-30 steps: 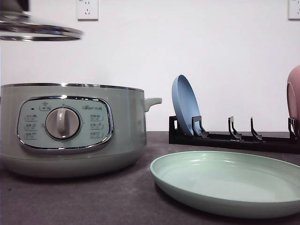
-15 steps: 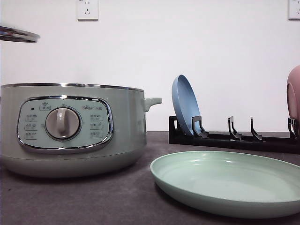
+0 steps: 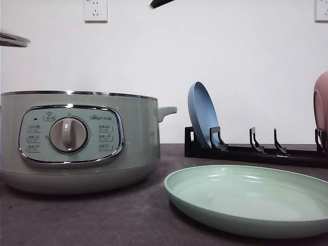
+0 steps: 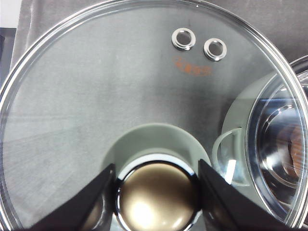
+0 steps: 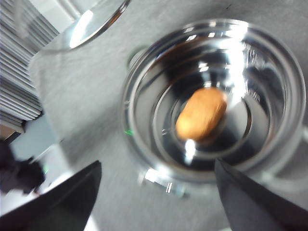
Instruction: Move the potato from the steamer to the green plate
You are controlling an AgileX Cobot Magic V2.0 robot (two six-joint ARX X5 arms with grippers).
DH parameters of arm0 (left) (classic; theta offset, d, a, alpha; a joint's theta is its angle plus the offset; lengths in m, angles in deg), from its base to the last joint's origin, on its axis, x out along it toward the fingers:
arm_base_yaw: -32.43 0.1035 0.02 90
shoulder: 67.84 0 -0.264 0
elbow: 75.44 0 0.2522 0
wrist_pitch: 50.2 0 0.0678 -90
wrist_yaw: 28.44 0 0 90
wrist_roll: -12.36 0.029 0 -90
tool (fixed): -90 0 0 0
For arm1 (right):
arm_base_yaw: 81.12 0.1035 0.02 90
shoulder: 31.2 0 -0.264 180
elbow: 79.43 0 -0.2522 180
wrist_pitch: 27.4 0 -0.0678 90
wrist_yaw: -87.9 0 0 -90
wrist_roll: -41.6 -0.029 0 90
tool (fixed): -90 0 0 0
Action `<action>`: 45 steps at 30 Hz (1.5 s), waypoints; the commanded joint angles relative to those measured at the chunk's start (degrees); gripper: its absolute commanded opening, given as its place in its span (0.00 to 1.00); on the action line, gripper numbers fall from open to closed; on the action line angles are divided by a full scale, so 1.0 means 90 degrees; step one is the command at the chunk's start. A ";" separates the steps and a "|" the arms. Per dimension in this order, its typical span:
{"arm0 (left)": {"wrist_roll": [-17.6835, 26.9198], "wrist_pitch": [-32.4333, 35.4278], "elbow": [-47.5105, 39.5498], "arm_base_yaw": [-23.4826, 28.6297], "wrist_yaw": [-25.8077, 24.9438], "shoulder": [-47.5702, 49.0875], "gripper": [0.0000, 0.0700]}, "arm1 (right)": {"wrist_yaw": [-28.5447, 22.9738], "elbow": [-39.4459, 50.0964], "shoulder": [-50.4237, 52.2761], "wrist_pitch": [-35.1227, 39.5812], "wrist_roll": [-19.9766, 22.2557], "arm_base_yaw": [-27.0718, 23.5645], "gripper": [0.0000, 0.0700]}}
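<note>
The potato (image 5: pixel 201 114), oval and orange-brown, lies on the shiny floor of the open steamer (image 5: pixel 144 144). My right gripper (image 5: pixel 159 202) hovers high above the pot, open, with nothing between its fingers (image 5: pixel 62 202). In the front view the pale green steamer (image 3: pixel 77 138) stands at the left, and the potato inside is hidden by its wall. The green plate (image 3: pixel 246 197) lies empty at the front right. My left gripper (image 4: pixel 156 192) is shut on the knob (image 4: pixel 156 199) of the glass lid (image 4: pixel 120 86), held off to the left of the pot.
A black rack (image 3: pixel 256 151) behind the green plate holds an upright blue plate (image 3: pixel 202 115) and a pink plate (image 3: pixel 322 105) at the right edge. The lid's rim (image 3: pixel 11 40) hangs at the upper left. A dark arm tip (image 3: pixel 161 3) shows at the top.
The lid has moved further left, almost out of the front view. A dark tip has come into the top of that view above the steamer.
</note>
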 commanded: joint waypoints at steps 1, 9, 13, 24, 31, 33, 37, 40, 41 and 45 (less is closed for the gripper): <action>0.0085 0.0193 0.0156 0.0033 0.0008 0.0056 0.00 | -0.0031 -0.0422 -0.0479 -0.0030 -0.0028 0.0070 0.70; 0.0083 0.0193 0.0156 0.0050 0.0007 0.0056 0.00 | -0.0471 -0.1708 -0.1932 -0.0142 -0.0027 0.0195 0.76; 0.0083 0.0207 0.0158 0.0050 0.0005 0.0056 0.00 | -0.0786 -0.2091 -0.2477 -0.0131 -0.0027 0.0328 0.78; 0.0083 0.0205 0.0159 0.0050 -0.0038 0.0056 0.00 | -0.1808 -0.2302 -0.3436 0.0135 -0.0041 0.0749 0.79; 0.0083 0.0190 0.0159 0.0050 -0.0185 0.0061 0.00 | -0.2172 -0.2302 -0.3731 0.0226 -0.0077 0.0899 0.81; 0.0083 0.0188 0.0159 0.0050 -0.0187 0.0061 0.00 | -0.2198 -0.2302 -0.3808 0.0225 -0.0094 0.0913 0.81; 0.0083 0.0187 0.0156 0.0050 -0.0191 0.0061 0.00 | -0.2196 -0.2302 -0.3885 0.0237 -0.0187 0.0925 0.81; 0.0083 0.0189 0.0156 0.0050 -0.0204 0.0061 0.00 | -0.2199 -0.2302 -0.3913 0.0287 -0.0210 0.0937 0.81; 0.0083 0.0190 0.0156 0.0050 -0.0207 0.0061 0.00 | -0.2196 -0.2302 -0.3926 0.0298 -0.0224 0.0937 0.81; 0.0083 0.0193 0.0156 0.0050 -0.0287 0.0061 0.00 | -0.2193 -0.2302 -0.3969 0.0307 -0.0257 0.0937 0.81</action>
